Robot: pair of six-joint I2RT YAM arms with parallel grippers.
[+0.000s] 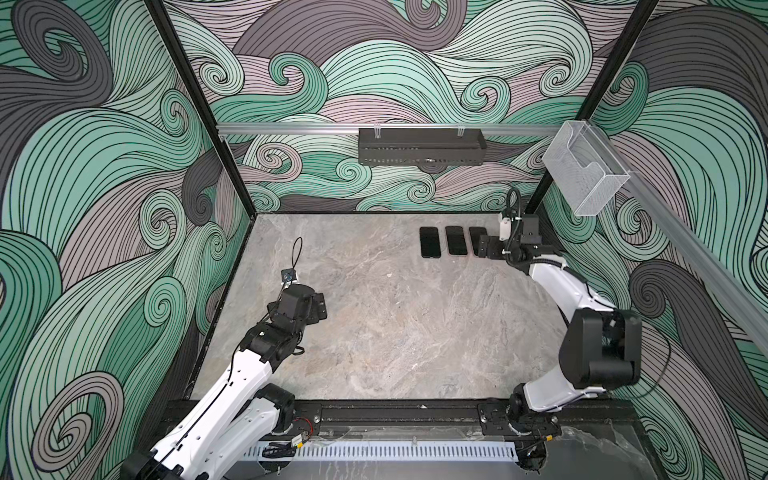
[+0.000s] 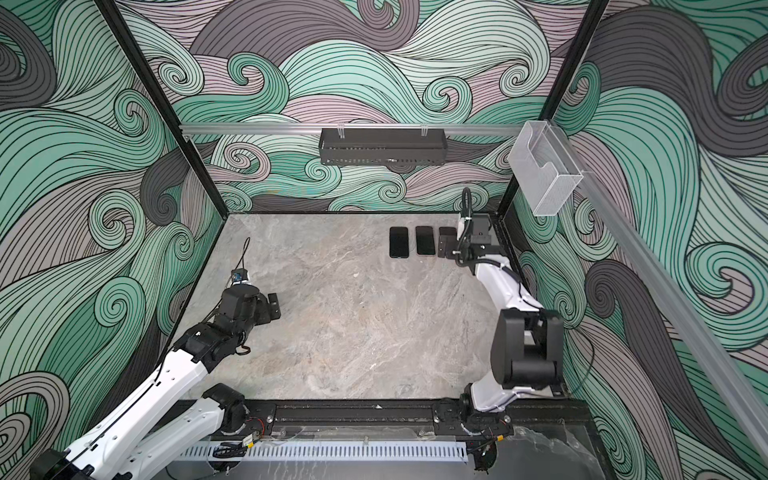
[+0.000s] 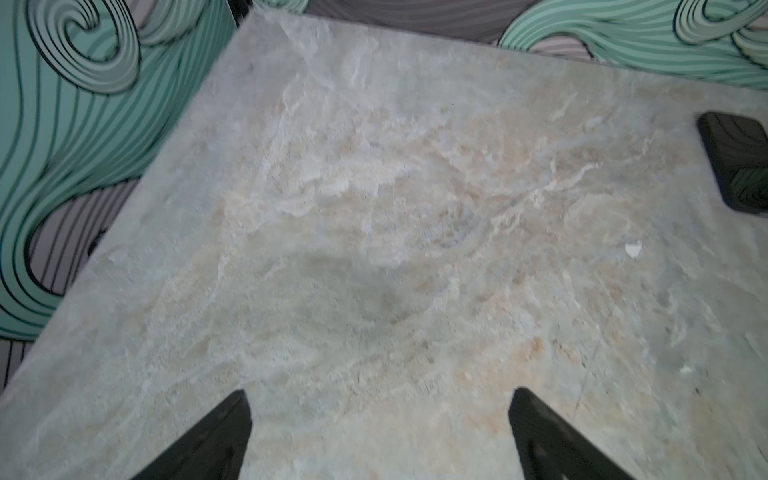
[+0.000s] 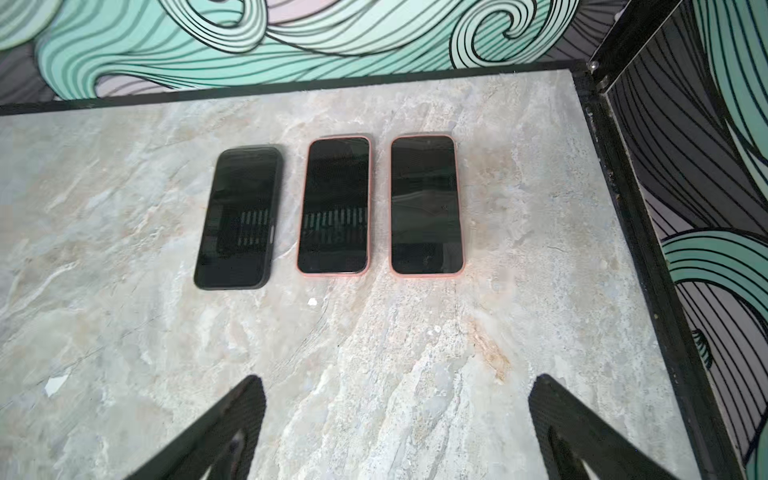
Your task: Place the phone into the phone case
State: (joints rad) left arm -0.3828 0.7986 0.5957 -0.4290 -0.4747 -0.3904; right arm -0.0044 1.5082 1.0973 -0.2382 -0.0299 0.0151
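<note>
Arms: the left arm comes in from 7 o'clock and is bent low at 9 o'clock on the bench. The right arm comes in from 5 o'clock, elbow high, and stretches out to 1 o'clock.
Claws: the left claw is wide open with nothing in it, over bare bench. The right claw is wide open too, with nothing in it, near the phones.
Phones: three lie flat in a row at 1 o'clock, dark screens up, close together but not touching.
Cases: the first phone, at the row's 9 o'clock end, sits in a black case. The middle phone sits in a pink case. The last phone has a pink edge too.
Hard to see: in both top views the right claw covers much of the last phone. The left wrist view is blurry, and only a corner of one dark phone shows there, cut off at the edge.
</note>
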